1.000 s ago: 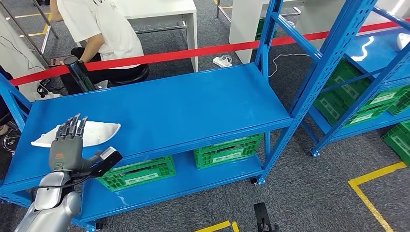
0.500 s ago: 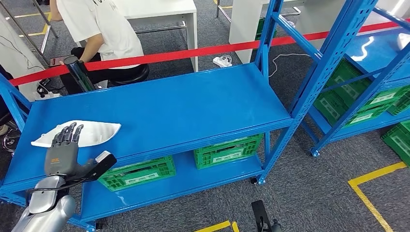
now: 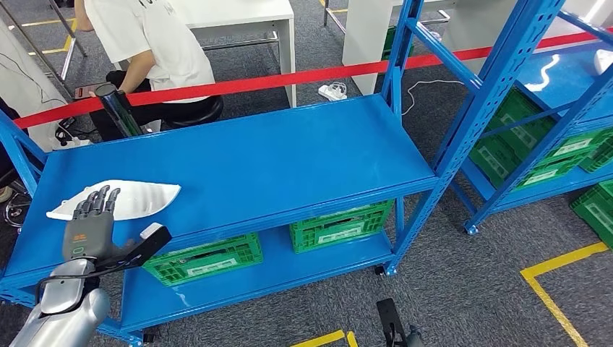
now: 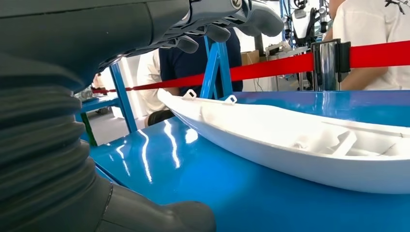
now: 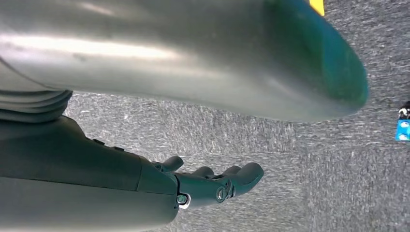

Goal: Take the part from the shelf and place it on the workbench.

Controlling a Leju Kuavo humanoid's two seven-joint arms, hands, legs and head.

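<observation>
The part is a long white curved shell [image 3: 137, 199] lying on the left end of the blue shelf top [image 3: 275, 159]. In the left wrist view the white part [image 4: 300, 145] lies on the glossy blue surface, hollow side showing ribs. My left hand [image 3: 90, 228] hovers at the near edge of the part, fingers straight and spread, thumb out to the side, holding nothing. The left hand's fingers [image 4: 217, 19] reach above the part without touching it. My right hand [image 5: 208, 186] hangs beside my body over grey carpet, fingers loosely extended and empty.
A blue shelf rack [image 3: 506, 79] stands at the right with green crates [image 3: 549, 155]. More green crates [image 3: 340, 224] sit on the lower level of the part's shelf. A red barrier tape [image 3: 289, 78] runs behind, and a person in a white shirt [image 3: 152, 36] sits beyond it.
My left hand has drawn back and down toward me, its fingertips still over the white part. The part stays where it lies.
</observation>
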